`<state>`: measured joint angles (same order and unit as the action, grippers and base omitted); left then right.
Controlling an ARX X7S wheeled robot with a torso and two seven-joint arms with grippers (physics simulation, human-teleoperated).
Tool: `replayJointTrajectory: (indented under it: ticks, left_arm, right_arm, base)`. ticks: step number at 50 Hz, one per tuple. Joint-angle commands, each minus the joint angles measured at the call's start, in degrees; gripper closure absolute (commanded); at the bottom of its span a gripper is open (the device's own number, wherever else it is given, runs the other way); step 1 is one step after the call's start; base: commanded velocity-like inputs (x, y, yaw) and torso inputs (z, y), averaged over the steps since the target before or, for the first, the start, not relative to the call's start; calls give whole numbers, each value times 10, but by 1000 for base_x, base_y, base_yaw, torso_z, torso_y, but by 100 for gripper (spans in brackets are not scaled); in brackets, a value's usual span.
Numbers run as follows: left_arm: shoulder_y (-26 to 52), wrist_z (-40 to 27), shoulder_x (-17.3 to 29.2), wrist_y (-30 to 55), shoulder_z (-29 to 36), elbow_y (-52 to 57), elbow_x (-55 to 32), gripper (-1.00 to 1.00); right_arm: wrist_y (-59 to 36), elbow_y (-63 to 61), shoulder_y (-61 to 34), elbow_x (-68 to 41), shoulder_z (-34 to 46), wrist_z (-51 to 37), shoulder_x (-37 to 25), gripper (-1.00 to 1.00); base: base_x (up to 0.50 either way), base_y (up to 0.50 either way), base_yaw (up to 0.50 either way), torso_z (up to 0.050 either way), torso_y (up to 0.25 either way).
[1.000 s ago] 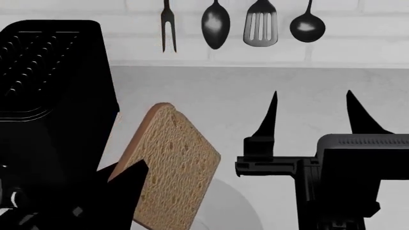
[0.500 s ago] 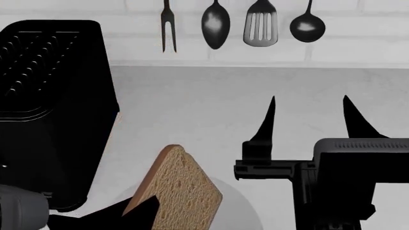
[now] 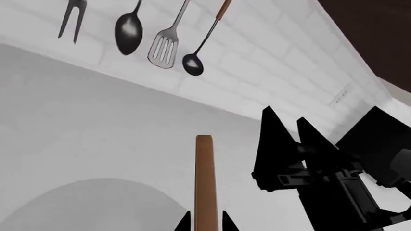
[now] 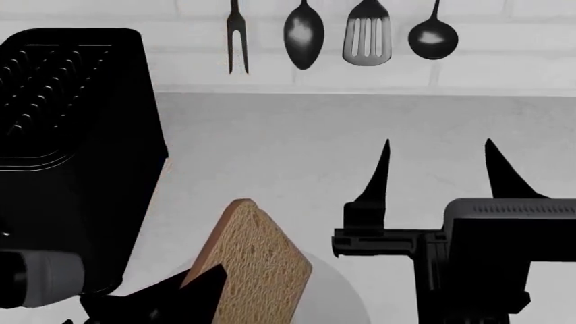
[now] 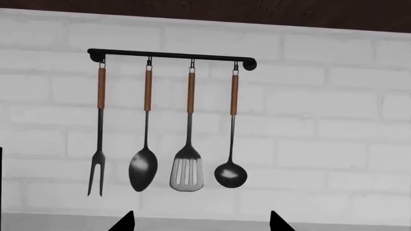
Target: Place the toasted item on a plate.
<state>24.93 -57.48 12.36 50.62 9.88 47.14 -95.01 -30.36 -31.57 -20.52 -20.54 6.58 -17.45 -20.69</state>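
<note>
Bread [image 4: 256, 270] has been lowered over the last second: earlier held high beside the toaster [image 4: 77, 155], now low over the plate [image 4: 338, 297], which is only partly seen at the near edge. Release looks close.

Slice is pinched at its lower edge by the left gripper [image 3: 205, 224]. It is held on edge, long axis near-upright and tilted, rounded top up and far. Contact with the plate cannot be told.

Right gripper [image 4: 436, 172] is spread, empty, to the right.
</note>
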Motion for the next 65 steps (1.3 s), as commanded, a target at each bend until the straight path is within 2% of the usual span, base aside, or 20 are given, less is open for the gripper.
replayJointTrajectory:
  ticks: [1, 10, 35, 49, 65]
  left_arm:
    - [-20, 51, -8, -11, -2, -25, 36, 100]
    - [-33, 64, -17, -17, 8, -39, 43, 100]
    - [-55, 89, -3, -19, 27, -67, 77, 100]
    - [-71, 128, 2, -26, 37, -89, 113, 100]
    - [-85, 134, 9, -36, 40, -95, 124, 100]
  right_arm:
    - [-3, 1, -4, -2, 1, -2, -2, -100]
    - [1, 5, -2, -1, 2, -3, -3, -100]
    - [16, 10, 13, -1, 1, -7, -5, -100]
    - [18, 13, 13, -3, 3, -8, -6, -100]
    - [25, 18, 15, -2, 6, -9, -7, -100]
  base:
    - [0, 0, 0, 0, 0]
    - [0, 0, 0, 0, 0]
    - [0, 0, 0, 0, 0]
    - [0, 0, 0, 0, 0]
    - [0, 0, 0, 0, 0]
